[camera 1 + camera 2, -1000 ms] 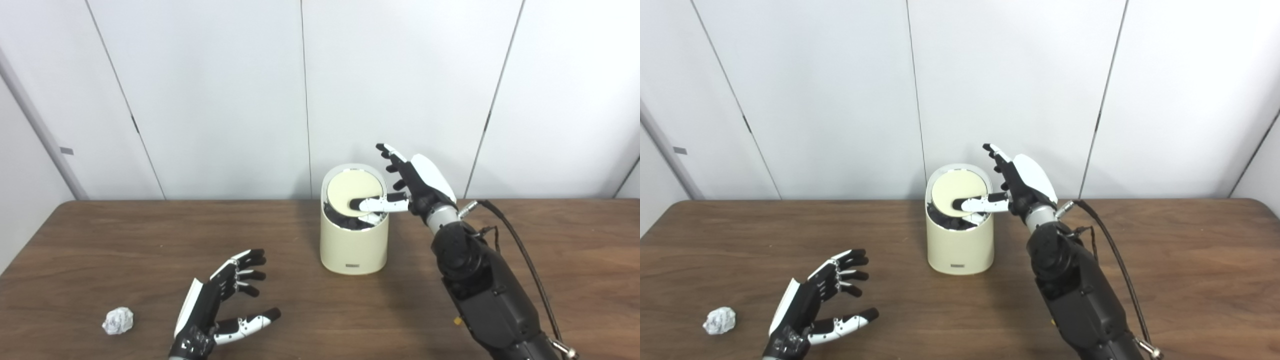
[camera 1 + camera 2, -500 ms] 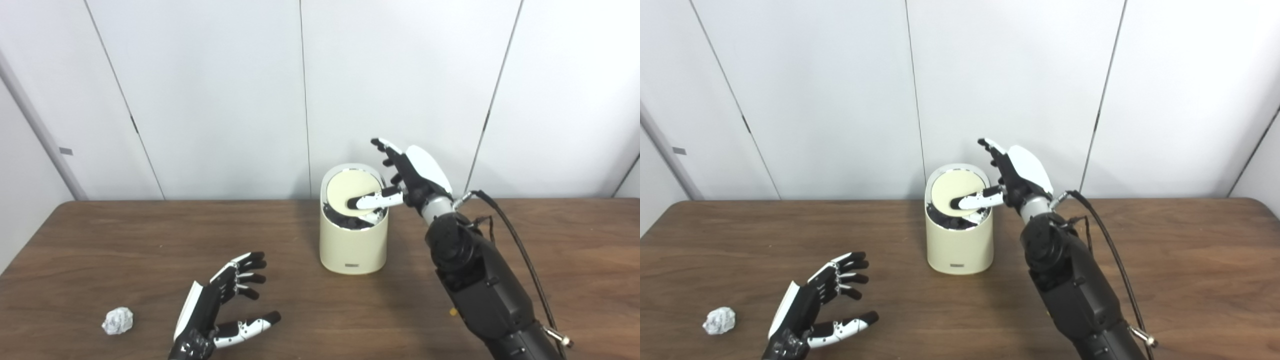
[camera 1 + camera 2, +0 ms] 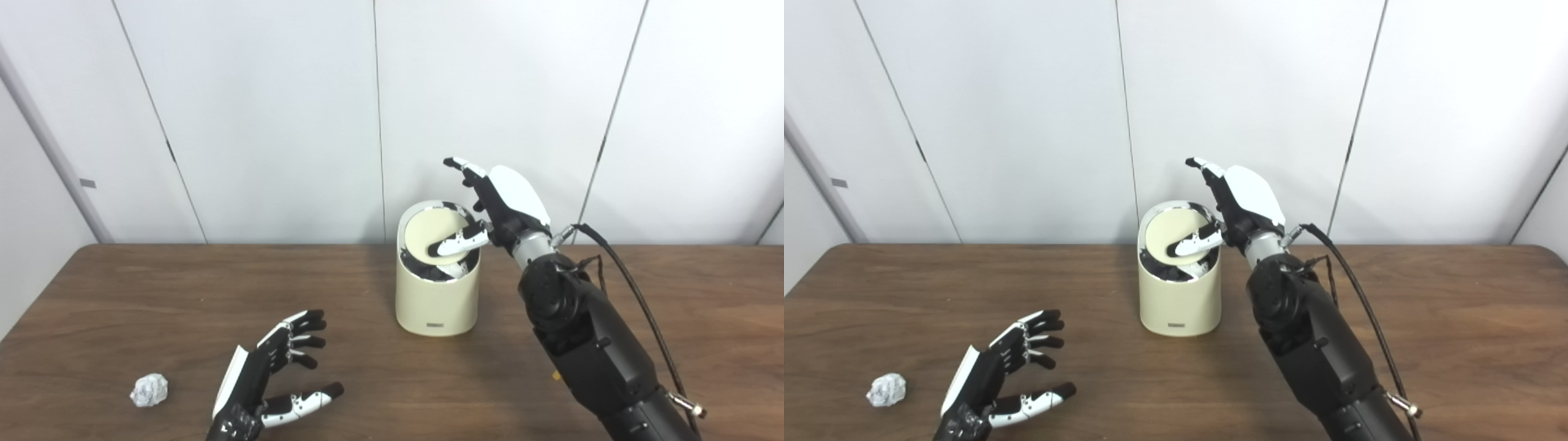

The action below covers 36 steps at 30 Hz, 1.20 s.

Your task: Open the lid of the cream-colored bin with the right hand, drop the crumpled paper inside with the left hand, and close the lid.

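Cream-colored bin (image 3: pixel 436 300): my right hand (image 3: pixel 499 205), fingers spread, thumb-presses the still closed lid (image 3: pixel 429 240), while my open, empty left hand (image 3: pixel 266 376) waits beside the crumpled paper (image 3: pixel 149 390).

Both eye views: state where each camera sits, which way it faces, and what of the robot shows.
Left eye view: on the head, left of its twin, looking forward and down at the table; both arms rise from the bottom edge.
Right eye view: beside it, same aim; scene sits slightly further left.
Shared: bin, closed lid under the right hand, open left hand, paper.
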Each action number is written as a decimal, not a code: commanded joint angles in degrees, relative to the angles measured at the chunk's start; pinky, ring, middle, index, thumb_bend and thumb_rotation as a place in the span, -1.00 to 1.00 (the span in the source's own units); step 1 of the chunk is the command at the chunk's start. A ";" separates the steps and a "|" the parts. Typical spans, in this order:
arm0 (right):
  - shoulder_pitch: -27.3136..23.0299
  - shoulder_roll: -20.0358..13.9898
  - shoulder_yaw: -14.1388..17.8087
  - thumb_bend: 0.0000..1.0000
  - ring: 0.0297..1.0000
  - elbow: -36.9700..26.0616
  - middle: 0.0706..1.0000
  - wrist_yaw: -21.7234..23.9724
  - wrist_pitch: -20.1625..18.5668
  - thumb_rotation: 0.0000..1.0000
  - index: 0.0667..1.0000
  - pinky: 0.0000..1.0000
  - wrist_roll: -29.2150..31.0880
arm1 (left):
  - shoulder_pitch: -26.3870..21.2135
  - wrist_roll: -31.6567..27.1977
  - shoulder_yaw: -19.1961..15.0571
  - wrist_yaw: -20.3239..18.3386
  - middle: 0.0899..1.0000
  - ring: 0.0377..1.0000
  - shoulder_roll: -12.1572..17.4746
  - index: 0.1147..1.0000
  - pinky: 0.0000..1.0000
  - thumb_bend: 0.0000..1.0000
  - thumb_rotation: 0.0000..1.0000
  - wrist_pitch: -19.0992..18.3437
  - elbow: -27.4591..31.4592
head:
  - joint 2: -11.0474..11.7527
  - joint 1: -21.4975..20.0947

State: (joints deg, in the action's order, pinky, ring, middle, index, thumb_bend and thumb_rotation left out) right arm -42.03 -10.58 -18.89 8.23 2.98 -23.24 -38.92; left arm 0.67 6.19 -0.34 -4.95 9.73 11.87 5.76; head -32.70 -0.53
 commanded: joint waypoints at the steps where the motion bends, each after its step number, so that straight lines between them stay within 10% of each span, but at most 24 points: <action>1: -0.26 -1.39 -0.20 0.76 0.67 -0.11 0.80 -0.18 -0.03 -0.95 0.74 0.24 -2.05 | -1.08 -0.46 -0.17 0.20 0.54 0.40 0.30 0.59 0.16 0.40 -1.00 0.82 2.01 | -0.09 -0.07; 5: -0.05 -1.08 0.45 0.71 0.69 -0.27 0.81 -0.22 0.16 -0.86 0.75 0.25 -1.23 | -1.13 -0.43 -0.15 0.18 0.54 0.40 0.41 0.59 0.15 0.39 -1.00 1.31 1.62 | 0.15 0.00; 15: 1.96 0.85 8.03 0.30 0.63 -3.78 0.80 -2.23 3.34 0.14 0.77 0.29 6.77 | -1.01 0.68 -0.14 0.54 0.54 0.40 0.26 0.60 0.16 0.39 -1.00 0.40 2.29 | 0.35 -0.06; 29: 14.40 -2.37 14.06 0.42 0.69 -12.90 0.99 -2.92 7.99 0.17 0.76 0.28 12.65 | -1.41 0.42 -0.14 0.60 0.56 0.38 0.13 0.58 0.15 0.40 -1.00 0.64 2.23 | 0.02 0.03; 36: 23.04 -3.98 14.78 0.54 0.58 -15.66 0.75 -0.52 13.71 0.20 0.82 0.29 18.33 | -1.68 0.00 -0.29 0.29 0.56 0.42 0.55 0.60 0.17 0.39 -0.99 0.68 2.09 | 0.01 0.14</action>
State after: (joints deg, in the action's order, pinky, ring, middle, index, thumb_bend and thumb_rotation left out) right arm -18.02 -13.88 -4.29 -4.54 2.03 -13.61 -21.97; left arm 0.65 6.58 -0.34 -4.91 9.70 11.27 6.08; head -32.61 -0.35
